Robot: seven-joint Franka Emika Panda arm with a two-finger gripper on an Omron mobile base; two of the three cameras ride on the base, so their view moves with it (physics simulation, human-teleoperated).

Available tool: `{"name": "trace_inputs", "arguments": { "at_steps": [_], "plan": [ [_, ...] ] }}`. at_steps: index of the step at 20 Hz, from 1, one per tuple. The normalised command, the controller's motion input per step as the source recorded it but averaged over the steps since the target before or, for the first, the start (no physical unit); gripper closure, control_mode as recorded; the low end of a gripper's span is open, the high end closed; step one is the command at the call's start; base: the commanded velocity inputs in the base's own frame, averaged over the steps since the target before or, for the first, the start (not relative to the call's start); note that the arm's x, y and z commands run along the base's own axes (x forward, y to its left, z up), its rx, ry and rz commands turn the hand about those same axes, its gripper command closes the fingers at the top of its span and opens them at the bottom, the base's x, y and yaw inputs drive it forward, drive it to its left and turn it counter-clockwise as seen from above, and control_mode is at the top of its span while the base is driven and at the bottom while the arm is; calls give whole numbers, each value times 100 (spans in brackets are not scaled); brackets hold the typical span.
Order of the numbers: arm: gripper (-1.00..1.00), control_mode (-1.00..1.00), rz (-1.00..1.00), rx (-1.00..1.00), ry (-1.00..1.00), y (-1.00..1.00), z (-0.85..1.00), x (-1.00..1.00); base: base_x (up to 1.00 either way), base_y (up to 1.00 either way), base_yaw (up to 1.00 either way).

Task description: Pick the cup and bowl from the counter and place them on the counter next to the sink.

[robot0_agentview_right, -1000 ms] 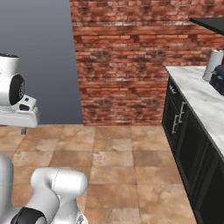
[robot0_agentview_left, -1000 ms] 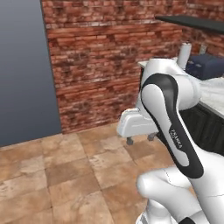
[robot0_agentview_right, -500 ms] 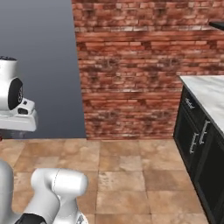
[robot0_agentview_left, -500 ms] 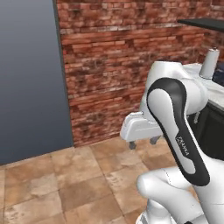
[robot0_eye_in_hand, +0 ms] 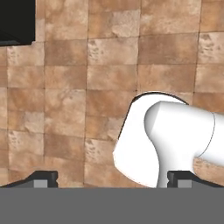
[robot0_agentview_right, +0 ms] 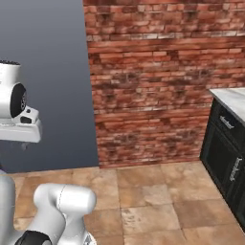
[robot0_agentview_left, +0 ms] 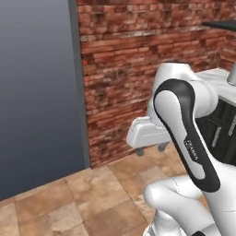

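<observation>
Neither cup nor bowl was in sight, so their direction could not be told; the marble tabletop (robot0_agentview_right: 232, 98) edged the brick wall (robot0_agentview_right: 158, 72) far right, while the fingers (robot0_eye_in_hand: 43, 178), spread wide and empty, pointed down at the tiled floor (robot0_eye_in_hand: 87, 65).

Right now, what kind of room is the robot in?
Probably a kitchen. A white marble counter sits on black cabinets with drawer handles, beside a red brick wall, and the floor is brown tile.
</observation>
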Motion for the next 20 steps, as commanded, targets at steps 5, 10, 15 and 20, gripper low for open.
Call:
{"name": "trace_inputs", "arguments": {
  "at_steps": [5,10,15,20],
  "plan": [
    [-100,100,0,0,0,0,0,0,-19,100,-24],
    [-100,100,0,0,0,0,0,0,-86,100,-3],
    [-100,100,0,0,0,0,0,0,-70,100,0],
    [-100,100,0,0,0,0,0,0,-48,100,0]
  ]
}}
